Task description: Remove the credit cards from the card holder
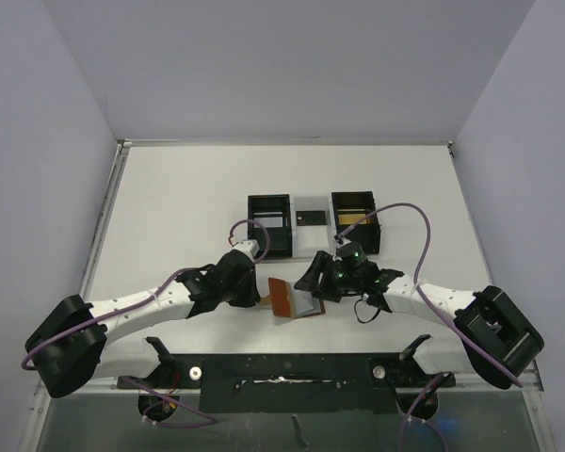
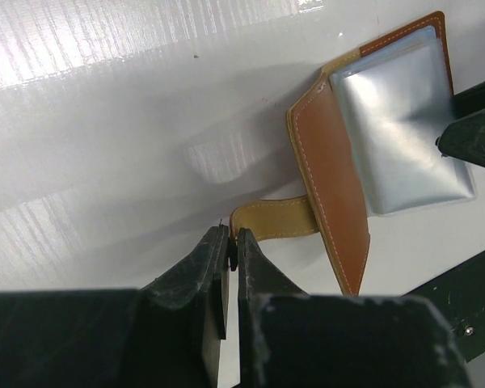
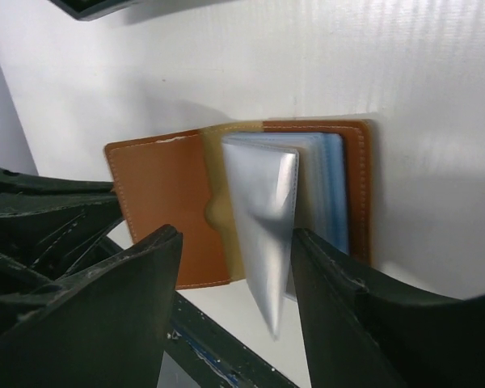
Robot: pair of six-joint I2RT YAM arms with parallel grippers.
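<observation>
The card holder (image 1: 284, 299) is a reddish-brown leather wallet lying open on the white table between both arms. My left gripper (image 2: 233, 242) is shut on the end of its tan snap tab (image 2: 275, 218). In the right wrist view the brown cover (image 3: 166, 210) is tilted up off the table. A silvery plastic sleeve (image 3: 263, 218) stands up from the blue-grey pockets (image 3: 327, 190). My right gripper (image 3: 236, 238) is open, one finger on each side of that sleeve. No credit cards show plainly inside the holder. Something gold-tan (image 1: 352, 216) lies in the tray's right compartment.
A black-and-white three-compartment tray (image 1: 269, 226) stands behind the wallet, with a small black card (image 1: 309, 217) in its middle section. A purple cable (image 1: 424, 245) loops over the right arm. The black base rail (image 1: 282, 372) runs along the near table edge.
</observation>
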